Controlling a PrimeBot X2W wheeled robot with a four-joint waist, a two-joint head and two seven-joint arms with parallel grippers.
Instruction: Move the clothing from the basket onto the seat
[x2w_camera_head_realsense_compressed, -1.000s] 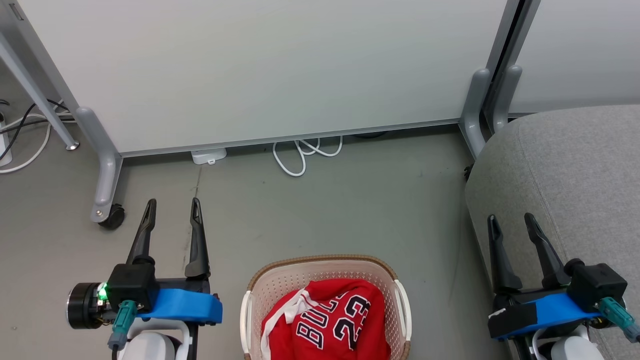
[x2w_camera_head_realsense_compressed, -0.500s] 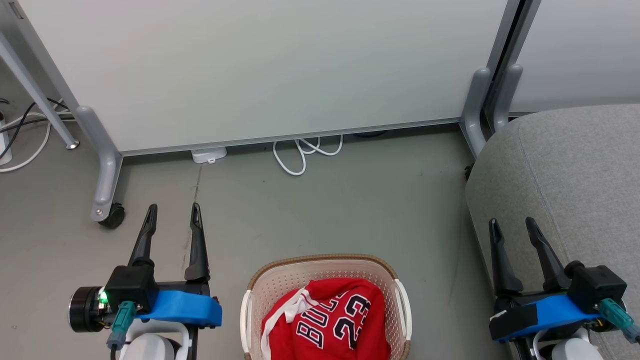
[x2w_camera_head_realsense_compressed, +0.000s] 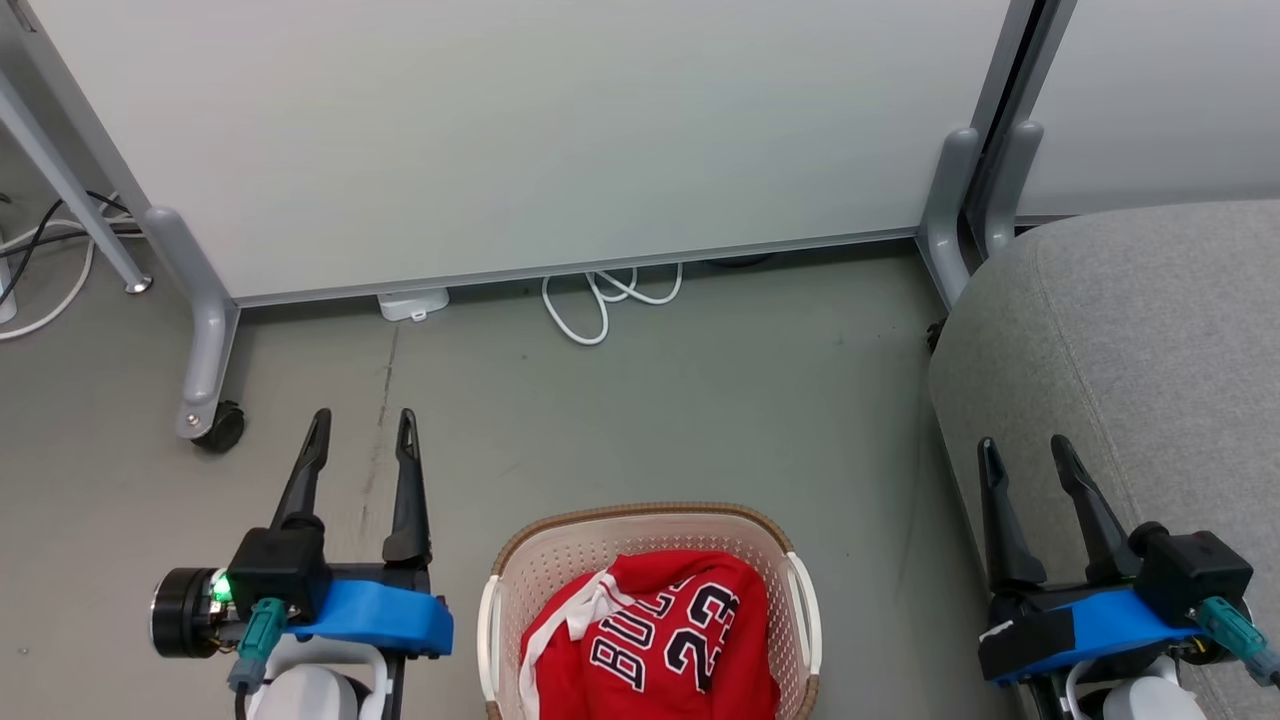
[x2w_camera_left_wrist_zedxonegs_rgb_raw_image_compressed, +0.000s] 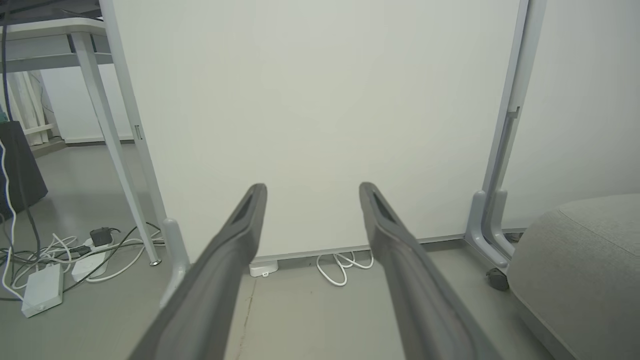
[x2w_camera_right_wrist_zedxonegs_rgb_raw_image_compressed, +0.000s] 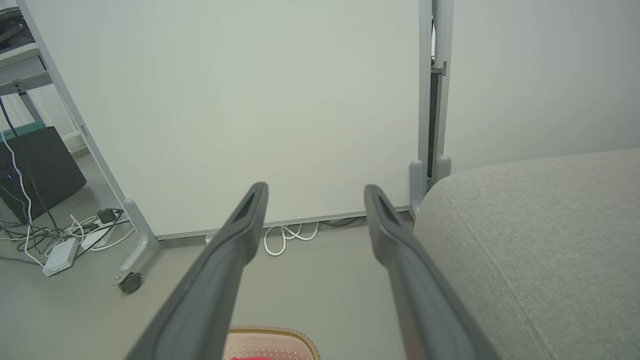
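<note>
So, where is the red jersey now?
In the head view, the red jersey lies inside the basket at the bottom centre, between the left gripper and the right gripper; the grey seat is to its right.

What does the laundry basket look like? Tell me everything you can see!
The basket is cream plastic dotted with little holes, with a brown woven-looking rim and a white handle on each side. It stands upright on the grey floor, its near part cut off by the picture's edge. A red jersey with white trim and "23" is heaped inside. The left claw and right claw are open, off to its sides, not touching it.
</note>
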